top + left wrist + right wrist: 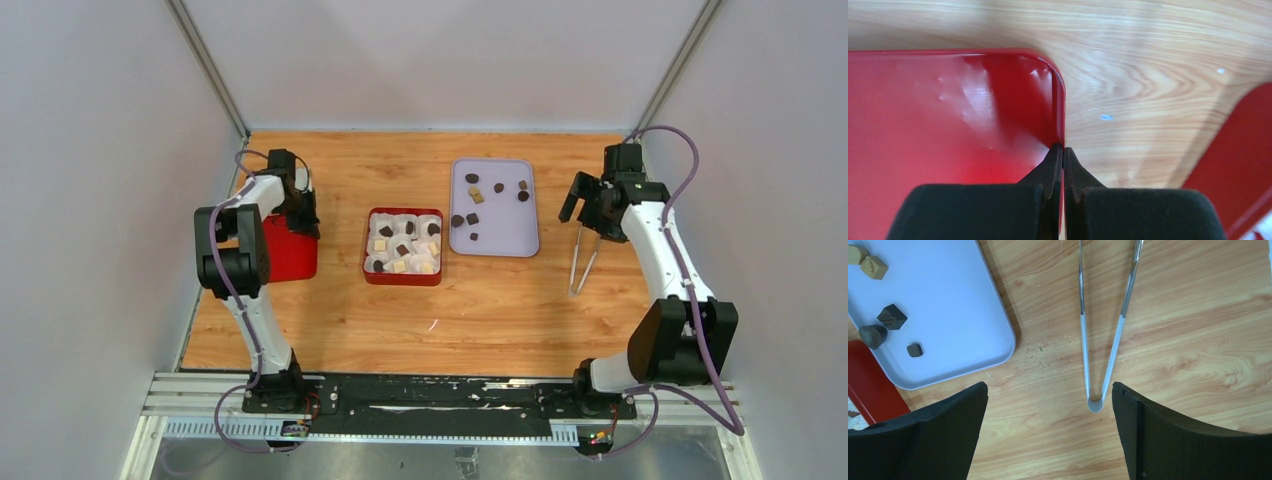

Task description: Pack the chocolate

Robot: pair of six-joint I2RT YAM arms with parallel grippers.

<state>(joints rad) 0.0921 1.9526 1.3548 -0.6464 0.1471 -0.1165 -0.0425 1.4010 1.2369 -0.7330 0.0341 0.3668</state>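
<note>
The chocolate is split: several pieces (477,196) lie on a lavender tray (505,238), and several more (402,250) sit in white paper cups inside the red box (368,250). My left gripper (304,222) is shut on the rim of a red lid (291,258) left of the box; in the left wrist view the fingertips (1063,150) pinch the lid's edge (948,115). My right gripper (584,207) is open and empty above metal tongs (583,262). In the right wrist view the tongs (1095,355) lie between its jaws (1049,390), with dark and tan pieces (892,317) on the tray (958,305).
The red box's side shows at the right of the left wrist view (1243,165) and at the lower left of the right wrist view (870,387). White walls close in the wooden table (500,310) on three sides.
</note>
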